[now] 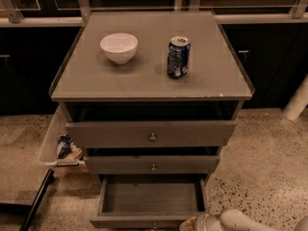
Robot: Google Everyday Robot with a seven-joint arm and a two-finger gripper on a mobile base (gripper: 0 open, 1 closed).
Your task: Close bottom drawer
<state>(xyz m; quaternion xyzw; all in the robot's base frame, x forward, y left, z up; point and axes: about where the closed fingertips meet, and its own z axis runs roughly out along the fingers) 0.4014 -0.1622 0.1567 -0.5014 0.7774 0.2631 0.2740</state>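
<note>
bin (50, 146) of clear plastic sits on the speckled floor (260, 153) at far left, just beside the grey cabinet, with crumpled scraps in its near corner. a dark bar (36, 201) slants across the floor below it. on the counter (96, 83), a white bowl (119, 47) stands upright, left of centre. under the counter's front edge three grey drawers are stacked. the top drawer (110, 134) is the widest and stands out a little. the middle drawer (120, 164) is narrower and also sits slightly forward. the bottom drawer (151, 198) is the narrowest and is pulled well out toward the camera, its inside open to view, its front panel at the frame's lower edge. right of the bowl and apart from it, a blue can (178, 57) stands upright on the counter. at lower right the tool (195, 223) sits by the right end of the bottom drawer's front panel; whether it touches the panel, and whether it is open or closed, i cannot tell. its pale arm (240, 221) runs off rightward along the bottom edge. a white post (298, 100) leans at far right, well apart from the cabinet.
</note>
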